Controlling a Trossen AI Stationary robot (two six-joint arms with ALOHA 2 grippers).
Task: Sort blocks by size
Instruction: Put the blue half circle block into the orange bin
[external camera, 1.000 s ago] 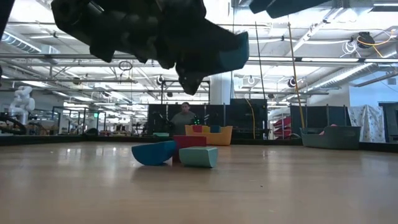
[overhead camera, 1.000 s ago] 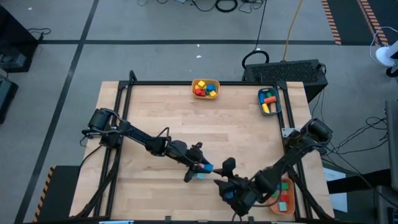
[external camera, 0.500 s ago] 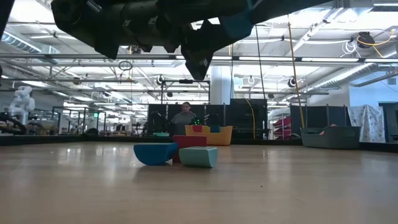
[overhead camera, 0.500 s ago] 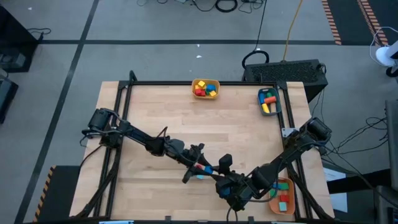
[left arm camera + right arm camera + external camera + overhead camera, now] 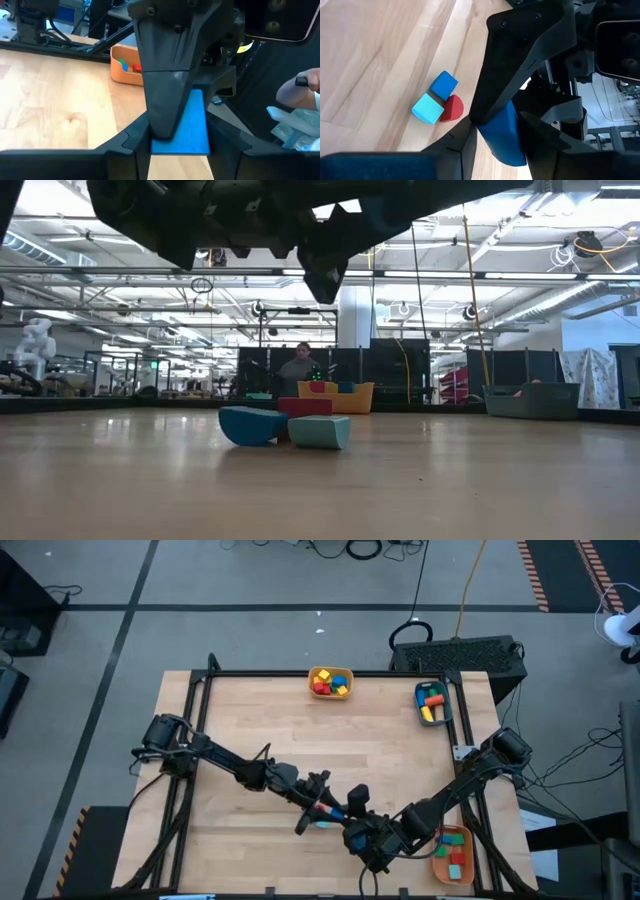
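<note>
A blue block [image 5: 181,125] hangs in the air above the table's near middle, between both grippers. My left gripper [image 5: 328,810] reaches in from the table's left and is shut on it. My right gripper [image 5: 351,819] comes from the near right and is shut on the same block [image 5: 502,132]. Below them a blue block [image 5: 443,84], a cyan block [image 5: 427,108] and a red block [image 5: 452,108] lie together on the wood. The low view shows the same three blocks as blue [image 5: 250,425], red [image 5: 305,407] and cyan [image 5: 320,432]. My left gripper pinches the blue block between its two fingers, by its two side faces [image 5: 162,142]. The fingers come nearly level from the table's left. The block is lifted clear of the table [image 5: 385,215]. My right gripper pinches the same block by its side faces [image 5: 487,135] between its two fingers, slanting down from the table's near right. One of its fingers [image 5: 165,75] lies over the block's top as the left wrist view shows it.
A yellow bin [image 5: 331,682] with blocks stands at the far edge, a teal bin [image 5: 432,702] at the far right and an orange bin [image 5: 452,852] at the near right. Bare wood lies to the left and far side. A person stands beyond the table [image 5: 297,370].
My right gripper has moved toward the table's left, up to the left gripper, and its fingers have closed in around the blue block held there. On the table, the blue block has rocked a little on its rounded side.
</note>
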